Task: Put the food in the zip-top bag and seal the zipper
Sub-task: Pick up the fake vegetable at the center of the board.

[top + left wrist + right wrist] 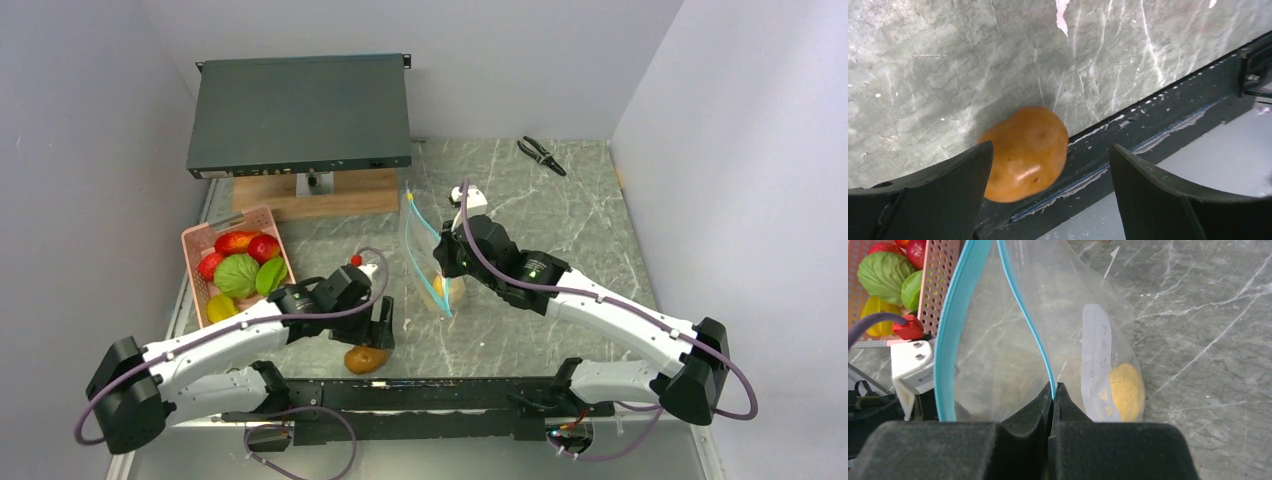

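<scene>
The clear zip-top bag (420,250) stands open mid-table, its teal zipper (950,340) spread in a loop. My right gripper (1053,386) is shut on one side of the zipper strip and holds the bag up (447,262). A yellow piece of food (1127,390) lies inside the bag. An orange-brown piece of food (1023,152) lies on the table by the near edge (367,358). My left gripper (1050,148) hangs open just over it (381,325), gripping nothing. More food, red, green (237,275) and yellow, fills the pink basket (225,219).
A black rail (430,390) runs along the table's near edge, right beside the orange-brown piece. A dark flat box (300,115) on a wooden block stands at the back left. Pliers (541,155) lie at the back right. Walls close in both sides.
</scene>
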`<state>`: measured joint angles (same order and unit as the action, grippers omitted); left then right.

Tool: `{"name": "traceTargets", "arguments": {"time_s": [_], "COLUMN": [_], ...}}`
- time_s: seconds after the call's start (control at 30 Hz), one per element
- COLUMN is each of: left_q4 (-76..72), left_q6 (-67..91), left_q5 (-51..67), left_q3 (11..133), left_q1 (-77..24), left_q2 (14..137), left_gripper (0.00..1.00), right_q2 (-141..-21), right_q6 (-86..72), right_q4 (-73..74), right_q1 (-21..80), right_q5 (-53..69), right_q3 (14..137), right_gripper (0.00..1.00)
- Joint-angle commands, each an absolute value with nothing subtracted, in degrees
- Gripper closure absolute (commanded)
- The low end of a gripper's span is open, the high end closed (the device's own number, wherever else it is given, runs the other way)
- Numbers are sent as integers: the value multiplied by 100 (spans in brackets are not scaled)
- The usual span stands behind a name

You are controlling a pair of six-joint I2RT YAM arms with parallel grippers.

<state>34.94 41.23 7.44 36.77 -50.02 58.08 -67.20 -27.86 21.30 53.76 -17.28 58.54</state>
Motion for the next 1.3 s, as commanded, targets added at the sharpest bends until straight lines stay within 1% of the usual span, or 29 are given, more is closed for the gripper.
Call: {"name": "traceTargets", "arguments": {"time_s": [0.0, 0.03, 0.2, 0.3, 0.5, 0.73, 0.97, 1.17, 1.2, 1.27], "left_q4": [3808, 3891, 4599, 4828, 4686, 4476, 4537, 4203, 4192, 4230], "left_q6": [4154, 4148, 4155, 4157, 4268, 4342, 4468, 4603, 4636, 4681], "left_q5": [28, 19, -886, -1153, -1008, -715, -783, -655, -689, -788], "left_q3": [4177, 4262, 4665, 4845, 4772, 4453, 4358, 4029, 4006, 4016], "left_q1": [-5451, -5568, -6106, -6323, -6587, -6601, -6636, -6655, -6658, -6658], "left_q2": [6316, 6460, 7090, 7401, 7501, 7276, 7408, 7509, 7533, 7629], "left_gripper": [9, 9, 6, 5, 0, 0, 0, 0, 1, 7], "right_q2": [-6491, -6484, -6397, -6386, -6437, -6385, -6291, -6240, -6220, -6208], "right_q6": [-2776, -2782, -2793, -2799, -2829, -2830, -2886, -2956, -2967, -2979], "right_q4": [1960, 1972, 1964, 1938, 1864, 1828, 1742, 1678, 1666, 1653], "right_q1": [5359, 5361, 5361, 5364, 5366, 5360, 5360, 5361, 5362, 5366], "right_q5": [-1599, -1581, -1557, -1526, -1410, -1362, -1257, -1131, -1123, -1102], "right_q3": [5774, 5767, 5682, 5660, 5625, 5548, 5431, 5317, 5298, 5267], "right_gripper": [100, 100, 100, 100, 100, 100, 100, 100, 100, 100]}}
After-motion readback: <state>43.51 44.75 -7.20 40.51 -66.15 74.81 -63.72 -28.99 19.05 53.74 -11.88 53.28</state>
